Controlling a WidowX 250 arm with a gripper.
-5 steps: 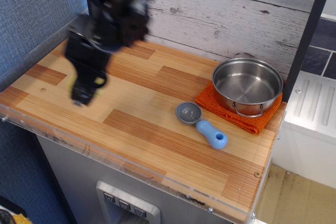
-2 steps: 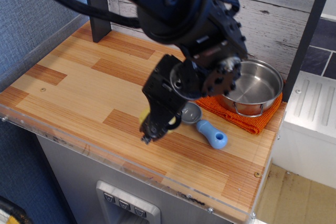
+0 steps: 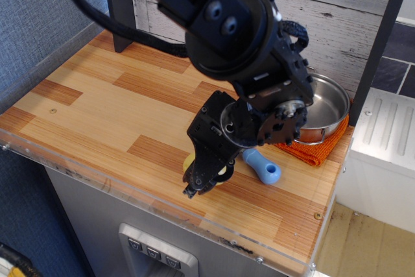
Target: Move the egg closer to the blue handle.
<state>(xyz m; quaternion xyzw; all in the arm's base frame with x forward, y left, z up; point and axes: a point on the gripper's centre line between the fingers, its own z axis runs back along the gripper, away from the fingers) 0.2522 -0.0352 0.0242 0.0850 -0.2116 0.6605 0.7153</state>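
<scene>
Countertop [image 3: 84, 105] lies bare on the left now: a second ago the arm hung over that far-left part, and it has since swung across to the near right. The gripper [image 3: 206, 178] points down close to the near edge, and slivers of yellow on either side of it are the egg [image 3: 224, 174], seemingly clamped between the fingers, though the black body hides most of it and whether it already rests on the wood is hard to tell. Just to the right lies the blue handle [image 3: 262, 167], its grey bowl hidden behind the arm. Farther right and back, the steel pot [image 3: 322, 105] sits on the orange cloth [image 3: 312, 150]. With the egg now just beside the handle, the carry looks nearly done; only lowering and letting go seems left.
</scene>
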